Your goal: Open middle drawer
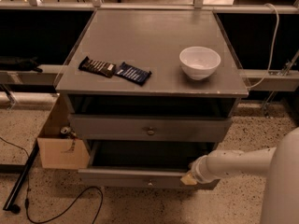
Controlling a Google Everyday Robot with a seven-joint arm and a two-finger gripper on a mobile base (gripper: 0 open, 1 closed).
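Here, the end effector [189, 178] meets the pulled-out middle drawer [117, 178] front, grip state unclear.

Lab or workshop, speckled floor [28, 125], loose cable [70, 204], cardboard box [63, 154], jaws at lower drawer [126, 178].

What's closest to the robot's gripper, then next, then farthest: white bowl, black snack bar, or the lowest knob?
The gripper is at the lower drawer's right end.
1. Knob, just left, same drawer front.
2. Bowl, above, right side.
3. Snack bar, on top, far left.
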